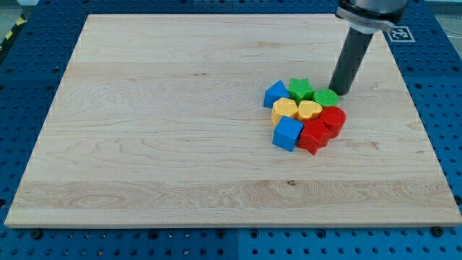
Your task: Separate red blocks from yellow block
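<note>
Several blocks sit packed in one cluster right of the board's middle. A red cylinder [333, 118] and a red star-like block [314, 136] lie at the cluster's lower right, touching each other. A yellow heart [310, 110] touches both red blocks, and a yellow hexagon-like block [285, 110] sits to its left. My tip [337, 92] rests on the board at the cluster's upper right, right beside the green cylinder [325, 98] and just above the red cylinder.
A green star [300, 89] and a blue triangular block [275, 93] form the cluster's top. A blue cube [287, 133] sits at its lower left. The wooden board [144, 144] lies on a blue perforated table.
</note>
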You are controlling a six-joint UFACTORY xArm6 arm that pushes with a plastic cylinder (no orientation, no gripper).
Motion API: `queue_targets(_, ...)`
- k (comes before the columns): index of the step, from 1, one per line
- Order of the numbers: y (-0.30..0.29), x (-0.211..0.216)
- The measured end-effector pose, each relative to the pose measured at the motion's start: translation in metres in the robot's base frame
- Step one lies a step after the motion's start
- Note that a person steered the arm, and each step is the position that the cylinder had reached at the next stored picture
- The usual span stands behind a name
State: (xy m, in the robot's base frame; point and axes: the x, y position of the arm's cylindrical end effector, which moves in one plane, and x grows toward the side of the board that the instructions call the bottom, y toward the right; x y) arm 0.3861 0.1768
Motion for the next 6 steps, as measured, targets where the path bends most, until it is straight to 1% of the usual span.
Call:
queue_targets(1,-0.012,-0.056)
queue_targets(2,-0.046,-0.062)
queue_targets(3,-0.002,-0.062)
queue_targets(4,0.070,-0.015)
queue_targets(5,0.090,0.051)
queue_targets(6,0.090,0.094)
